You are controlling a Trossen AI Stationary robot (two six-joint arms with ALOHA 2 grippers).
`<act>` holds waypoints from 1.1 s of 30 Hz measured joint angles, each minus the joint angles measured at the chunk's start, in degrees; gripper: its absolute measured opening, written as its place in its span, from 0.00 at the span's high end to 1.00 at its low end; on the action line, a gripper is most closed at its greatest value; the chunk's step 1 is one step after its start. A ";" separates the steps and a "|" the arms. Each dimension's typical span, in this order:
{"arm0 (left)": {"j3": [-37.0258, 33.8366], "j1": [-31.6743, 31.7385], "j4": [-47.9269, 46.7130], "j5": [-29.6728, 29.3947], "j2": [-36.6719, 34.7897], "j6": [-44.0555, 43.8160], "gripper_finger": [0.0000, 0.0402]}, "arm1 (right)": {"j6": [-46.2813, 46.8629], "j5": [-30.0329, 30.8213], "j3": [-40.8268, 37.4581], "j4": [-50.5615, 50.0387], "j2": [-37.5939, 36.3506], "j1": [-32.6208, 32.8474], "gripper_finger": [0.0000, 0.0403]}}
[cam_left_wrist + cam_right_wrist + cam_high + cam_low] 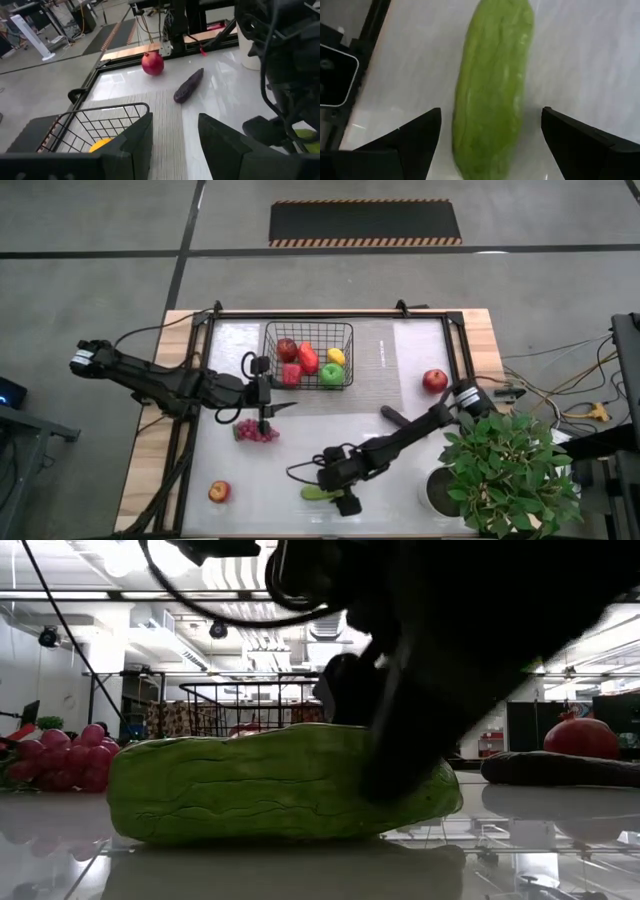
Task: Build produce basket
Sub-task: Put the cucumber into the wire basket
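Near the front of the table, the right gripper (490, 145) hangs over the green cucumber (492, 85), with its two fingers spread wide, one on each side of it. The cucumber lies flat on the shiny white table (400, 470), between the fingers but not touching them, and it looks a bit tilted to their line. It could go wrong like this: the cucumber is smooth and round, so if the fingers close too high or off to one side, it may roll or squirt out and slide away. If the claw comes down too far, the fingers may bump the table. The black wire basket (308, 330) sits at the back of the table, well apart from the cucumber, so a loose hold could let it drop on the way. The basket already holds a red apple (287, 348), a red pepper (308, 358), a lemon (336, 356) and a green apple (331, 374). The left gripper (175, 135) waits just in front of the basket, above the purple grapes (256, 431), with its fingers spread and nothing in them.
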 joint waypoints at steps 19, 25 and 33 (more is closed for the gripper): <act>-0.17 -0.04 2.54 0.00 -2.16 6.18 0.65 | 0.93 1.57 1.07 -2.14 -0.26 0.89 0.64; -1.66 -0.11 2.61 0.02 -3.00 6.51 0.65 | 1.00 1.57 2.43 -7.66 -4.06 0.03 0.66; -3.74 -0.12 2.61 0.04 -6.72 6.62 0.65 | -0.33 3.56 3.02 -14.54 -13.70 -4.12 0.65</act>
